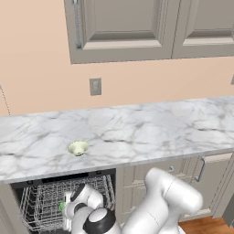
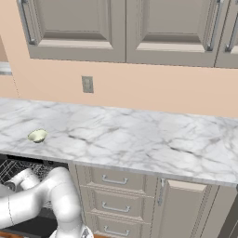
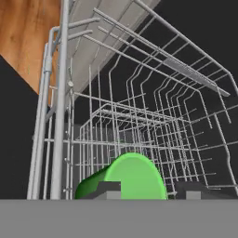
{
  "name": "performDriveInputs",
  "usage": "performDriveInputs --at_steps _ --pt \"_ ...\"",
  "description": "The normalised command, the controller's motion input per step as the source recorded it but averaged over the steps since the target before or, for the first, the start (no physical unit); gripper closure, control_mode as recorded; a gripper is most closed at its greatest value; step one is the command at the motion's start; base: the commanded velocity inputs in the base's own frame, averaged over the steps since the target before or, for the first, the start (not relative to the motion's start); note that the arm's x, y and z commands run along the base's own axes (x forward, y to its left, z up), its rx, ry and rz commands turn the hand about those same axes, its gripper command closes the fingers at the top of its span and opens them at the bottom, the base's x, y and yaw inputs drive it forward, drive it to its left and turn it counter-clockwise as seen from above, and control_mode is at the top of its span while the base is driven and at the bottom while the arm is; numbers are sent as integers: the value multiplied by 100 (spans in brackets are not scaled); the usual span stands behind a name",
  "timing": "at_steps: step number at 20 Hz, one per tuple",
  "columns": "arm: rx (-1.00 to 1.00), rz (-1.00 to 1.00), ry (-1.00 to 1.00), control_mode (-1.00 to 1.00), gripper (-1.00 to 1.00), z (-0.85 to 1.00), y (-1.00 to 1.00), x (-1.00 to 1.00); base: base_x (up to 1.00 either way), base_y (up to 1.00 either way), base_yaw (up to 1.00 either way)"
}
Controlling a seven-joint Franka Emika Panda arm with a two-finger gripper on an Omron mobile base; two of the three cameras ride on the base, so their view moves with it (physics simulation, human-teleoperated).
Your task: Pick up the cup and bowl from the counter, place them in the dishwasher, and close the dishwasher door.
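**One cup down in the rack, one bowl left on the bench**

One of your two items, the green cup (image 3: 128,179), sits inside the wire rack (image 3: 139,121) of the dishwasher (image 1: 64,201). In the hand view you look onto its round green face, right between the two dark fingertips (image 3: 108,189) of the tool (image 3: 148,191). One tip overlaps the cup's lower left edge; the other stands clear to its right with dark space between. You cannot tell from this whether the tool has hold of the cup or is merely set around it, nor how far apart the tips really are.

From the left base view you catch only a sliver of green at the wrist, low in the open dishwasher, with silver wires on both sides.

The bowl (image 1: 78,147) rests upright on the bench (image 1: 137,132), pale cream, alone near the front edge and above the dishwasher opening. The right base view shows it at the far left of the marble.

Around this you see grey-beige drawers (image 2: 116,195) under the bench, upper cabinets (image 2: 125,28) on the peach wall, and a wall outlet (image 1: 95,86) between them. A strip of wooden floor (image 3: 23,37) shows beyond the rack in the hand view.
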Motion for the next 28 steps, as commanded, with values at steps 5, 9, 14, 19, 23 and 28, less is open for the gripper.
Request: performDriveInputs --at_steps 5,9,14,19,23,28 --pt "1 5 -5 -100 -100 -15 28 -49 0 0 0" --pt "0 3 -3 -100 -100 9 32 -62 0 0 0" --pt "0 5 -1 -100 -100 -13 37 -61 0 0 0" --pt "0 0 -5 -100 -100 73 0 -30 0 0 0" --pt "0 0 -1 -100 -100 87 0 -15 0 0 0" --pt "8 0 1 -100 -100 66 0 -14 0 0 0"
